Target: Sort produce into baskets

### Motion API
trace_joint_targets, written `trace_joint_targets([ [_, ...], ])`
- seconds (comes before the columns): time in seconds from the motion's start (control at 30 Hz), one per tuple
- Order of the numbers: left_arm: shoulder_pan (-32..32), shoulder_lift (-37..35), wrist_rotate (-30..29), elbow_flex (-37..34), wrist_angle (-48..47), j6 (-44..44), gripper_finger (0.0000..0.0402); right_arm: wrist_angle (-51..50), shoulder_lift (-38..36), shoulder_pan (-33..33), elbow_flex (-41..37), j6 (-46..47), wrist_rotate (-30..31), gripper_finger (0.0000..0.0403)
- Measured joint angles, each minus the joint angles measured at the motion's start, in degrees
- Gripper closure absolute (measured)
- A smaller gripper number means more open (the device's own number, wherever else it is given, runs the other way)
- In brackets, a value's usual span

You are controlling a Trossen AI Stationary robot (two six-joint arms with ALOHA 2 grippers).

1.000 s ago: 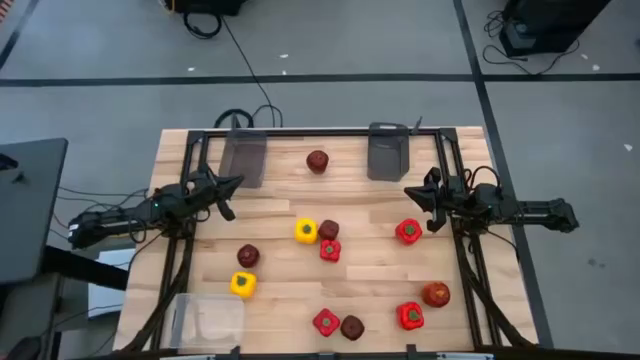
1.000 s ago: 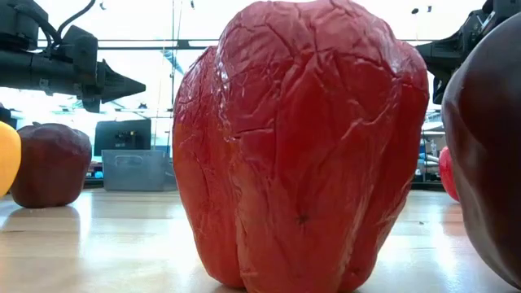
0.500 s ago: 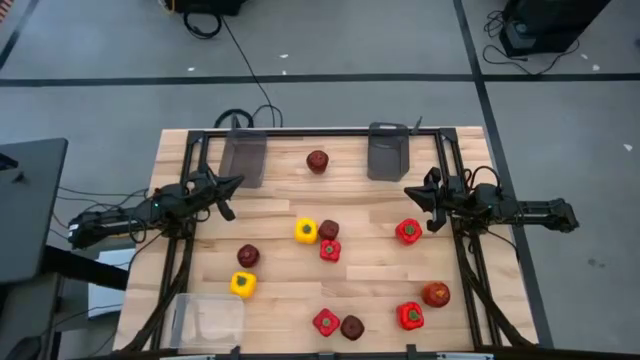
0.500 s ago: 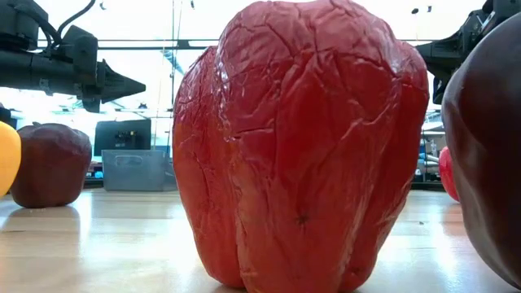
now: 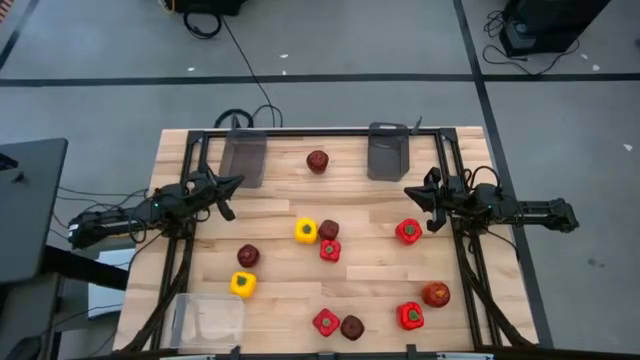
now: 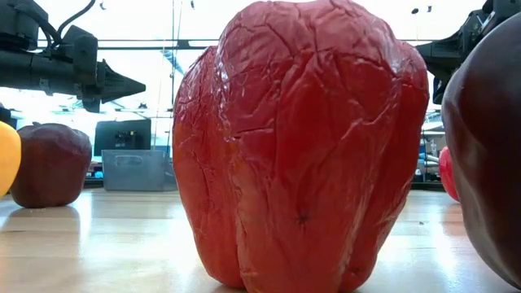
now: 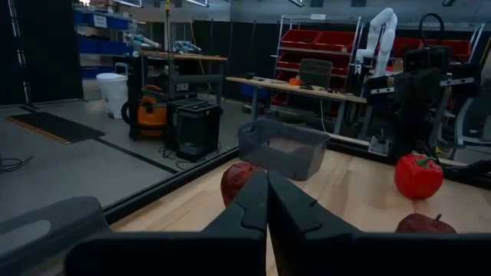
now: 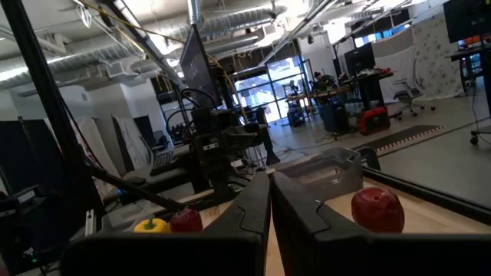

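Note:
Toy produce lies scattered on the wooden table [image 5: 280, 290]: red peppers [image 5: 408, 232], [image 5: 330, 250], [image 5: 326, 322], [image 5: 410, 316], yellow peppers [image 5: 306, 231], [image 5: 242, 285], maroon apples [image 5: 317, 161], [image 5: 248, 256], [image 5: 328, 230], [image 5: 352, 327], and an orange-red apple [image 5: 436, 294]. Two dark grey bins [image 5: 244, 157], [image 5: 388, 152] stand at the far edge; a clear bin [image 5: 208, 320] stands near left. My left gripper [image 5: 238, 183] is shut and empty above the table's left side. My right gripper [image 5: 408, 191] is shut and empty above the right side.
A black frame [image 5: 320, 131] runs along the table's far edge and sides. In the low view a red pepper [image 6: 297, 146] stands close in front of the camera and hides most of the table behind it. The table's middle far strip between the arms holds a maroon apple.

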Motion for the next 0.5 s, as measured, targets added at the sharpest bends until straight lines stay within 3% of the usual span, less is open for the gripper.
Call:
trace_joint_targets([
  [0.5,0.0,0.0,0.0,0.0,3.2,0.0,0.0394,0.0,0.0,0.0,0.0,-1.4,0.5,0.0375],
])
